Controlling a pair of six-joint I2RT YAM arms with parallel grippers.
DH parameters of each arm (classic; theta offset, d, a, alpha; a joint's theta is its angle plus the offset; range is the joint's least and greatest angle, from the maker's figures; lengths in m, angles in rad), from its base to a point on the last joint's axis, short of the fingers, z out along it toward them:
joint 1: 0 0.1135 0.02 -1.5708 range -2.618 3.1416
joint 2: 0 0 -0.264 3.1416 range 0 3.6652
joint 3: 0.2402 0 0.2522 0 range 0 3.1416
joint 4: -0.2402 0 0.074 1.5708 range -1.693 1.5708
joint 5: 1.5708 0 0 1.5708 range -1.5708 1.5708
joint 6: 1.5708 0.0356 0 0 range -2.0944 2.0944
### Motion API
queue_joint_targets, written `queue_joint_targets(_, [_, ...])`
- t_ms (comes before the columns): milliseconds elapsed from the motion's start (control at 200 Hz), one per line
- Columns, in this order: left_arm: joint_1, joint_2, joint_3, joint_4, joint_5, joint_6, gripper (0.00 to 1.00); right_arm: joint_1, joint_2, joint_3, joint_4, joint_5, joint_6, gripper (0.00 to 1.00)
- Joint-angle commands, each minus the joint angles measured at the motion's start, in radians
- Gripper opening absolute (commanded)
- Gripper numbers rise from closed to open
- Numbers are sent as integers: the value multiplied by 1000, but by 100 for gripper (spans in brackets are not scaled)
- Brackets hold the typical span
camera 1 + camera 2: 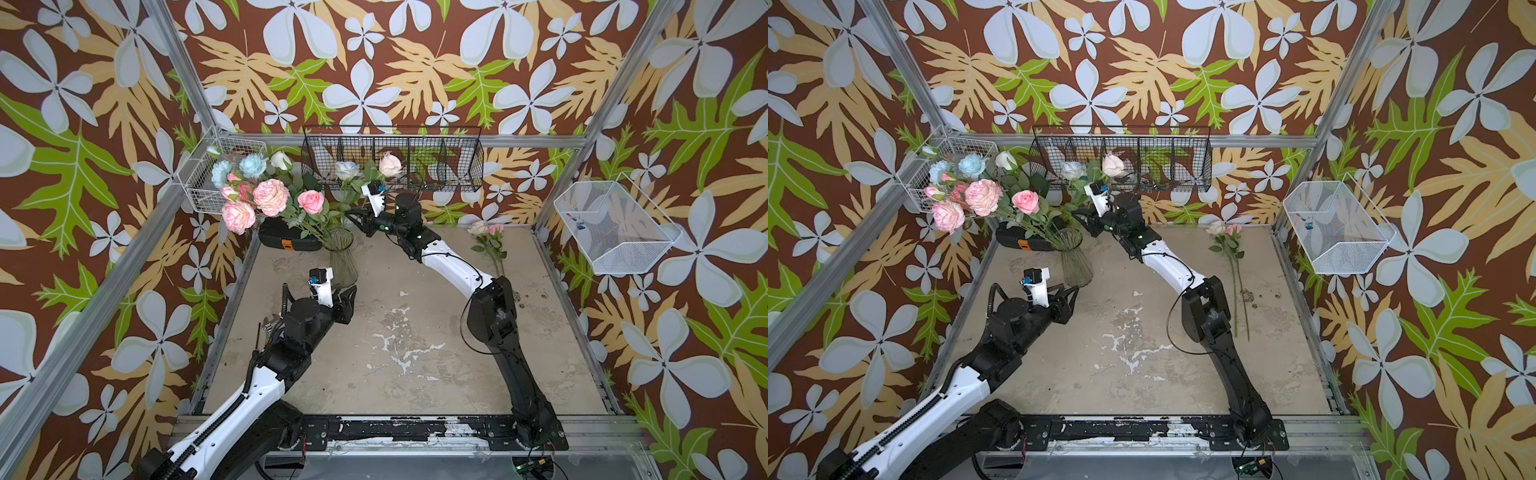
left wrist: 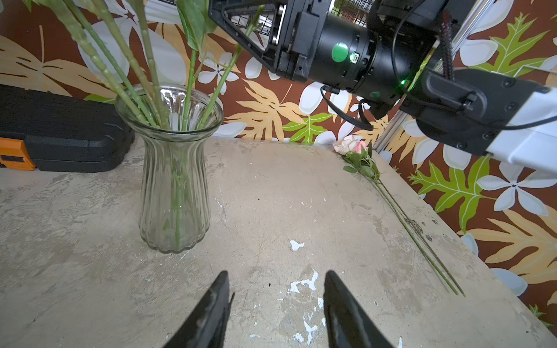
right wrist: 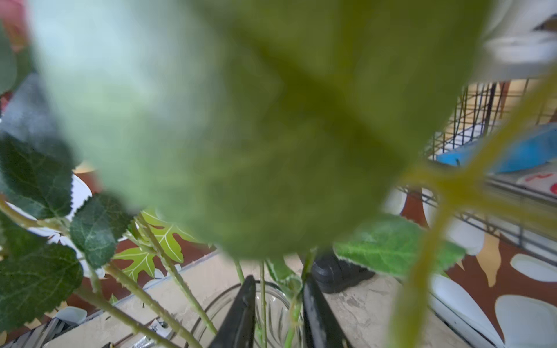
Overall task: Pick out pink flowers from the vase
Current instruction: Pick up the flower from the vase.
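Between the right end effector's (image 3: pixel 278 280) narrowly parted jaws, two thin green stems (image 3: pixel 262 296) are bracketed just above the vase (image 2: pixel 173 168) mouth. Neither is visibly pinched. Which heads they carry cannot be told, as a blurred leaf (image 3: pixel 256 120) fills the wrist view.

Pink flowers (image 1: pixel 271 197) stand in the vase, their heads fanned out beyond and above the end effector.

Handling (judged):
- Stems light, springy and slick; heads soft.
- Hold advised on bare stem low by the rim.
- Pull advised along the stem, since the glass vase may tip.

Blue flowers (image 1: pixel 251 165) and a white rose (image 1: pixel 281 160) share the vase, with stems tangled. A black case (image 1: pixel 286 239) lies just behind it and a wire basket (image 1: pixel 395 158) close beyond. Two flowers (image 1: pixel 488 237) lie on the surface (image 1: pixel 395 332), side by side.

The left end effector (image 2: pixel 275 301) is open and empty, near the vase base.
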Motion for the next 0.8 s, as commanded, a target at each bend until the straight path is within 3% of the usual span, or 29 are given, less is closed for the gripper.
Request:
queue_joint_targets(0, [0, 3, 9, 38, 4, 4, 51, 1, -22, -12, -26, 3, -30, 26])
queue_joint_targets(791, [0, -3, 6, 50, -6, 4, 52, -1, -65, 94, -156, 26, -81, 13])
